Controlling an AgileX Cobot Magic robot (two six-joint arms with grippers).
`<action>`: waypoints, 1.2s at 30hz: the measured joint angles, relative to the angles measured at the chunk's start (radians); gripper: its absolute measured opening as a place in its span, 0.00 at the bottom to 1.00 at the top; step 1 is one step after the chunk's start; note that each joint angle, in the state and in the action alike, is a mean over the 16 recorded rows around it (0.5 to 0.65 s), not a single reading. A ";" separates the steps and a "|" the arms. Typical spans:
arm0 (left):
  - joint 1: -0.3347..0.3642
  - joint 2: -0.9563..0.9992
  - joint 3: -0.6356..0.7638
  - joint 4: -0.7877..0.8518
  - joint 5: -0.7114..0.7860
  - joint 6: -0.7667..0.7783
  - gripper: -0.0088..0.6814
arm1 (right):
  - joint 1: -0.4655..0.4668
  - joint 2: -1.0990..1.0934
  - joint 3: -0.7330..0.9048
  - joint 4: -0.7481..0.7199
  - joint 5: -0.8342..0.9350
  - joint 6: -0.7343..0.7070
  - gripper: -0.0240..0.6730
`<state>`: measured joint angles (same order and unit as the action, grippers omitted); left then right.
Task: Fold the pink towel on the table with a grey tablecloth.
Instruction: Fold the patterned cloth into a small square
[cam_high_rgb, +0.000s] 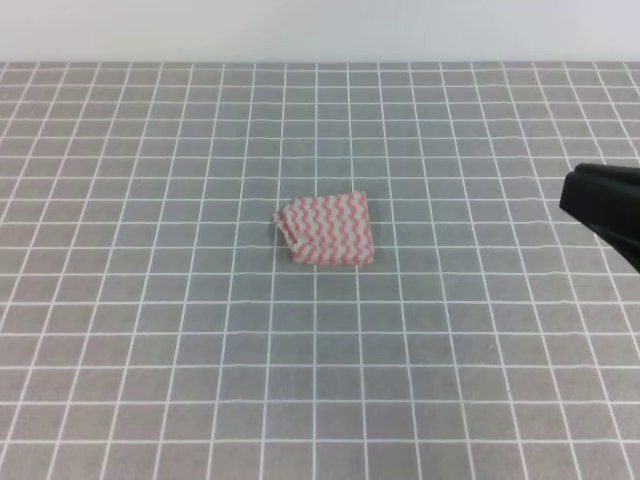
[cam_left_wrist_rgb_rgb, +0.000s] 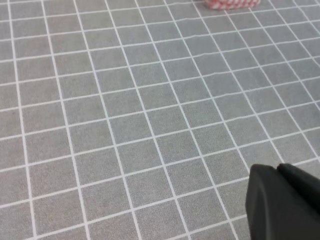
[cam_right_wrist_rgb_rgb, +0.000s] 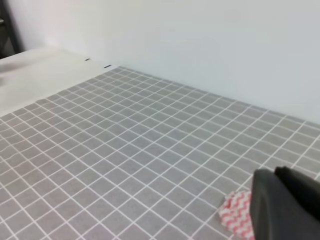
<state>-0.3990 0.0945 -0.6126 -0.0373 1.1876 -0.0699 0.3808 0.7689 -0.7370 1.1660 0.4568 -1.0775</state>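
Observation:
The pink towel (cam_high_rgb: 325, 228) lies folded into a small thick rectangle near the middle of the table with a grey tablecloth (cam_high_rgb: 150, 330); a loose corner sticks out at its left end. My right gripper (cam_high_rgb: 568, 195) hovers at the right edge of the exterior high view, well clear of the towel, its black fingers pressed together and holding nothing. In the right wrist view the towel (cam_right_wrist_rgb_rgb: 236, 215) shows just left of that gripper (cam_right_wrist_rgb_rgb: 274, 175). My left gripper (cam_left_wrist_rgb_rgb: 280, 172) appears only in the left wrist view, shut and holding nothing, with the towel (cam_left_wrist_rgb_rgb: 231, 4) far off at the top edge.
A white wall (cam_high_rgb: 320, 30) runs behind the far edge of the tablecloth. In the right wrist view a white surface (cam_right_wrist_rgb_rgb: 35, 75) lies beyond the cloth's edge. Only the grid cloth surrounds the towel.

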 joint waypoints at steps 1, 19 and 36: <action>0.000 -0.001 0.000 -0.001 0.005 0.001 0.01 | 0.000 0.000 0.001 0.004 0.007 0.000 0.01; 0.000 -0.003 0.000 0.000 0.013 0.005 0.01 | -0.001 -0.035 0.150 0.050 -0.306 -0.099 0.01; 0.000 -0.003 0.000 0.025 0.012 0.005 0.01 | -0.244 -0.539 0.571 0.194 -0.521 -0.267 0.01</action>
<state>-0.3991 0.0920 -0.6128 -0.0127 1.1996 -0.0649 0.1369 0.2298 -0.1664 1.3600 -0.0645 -1.3442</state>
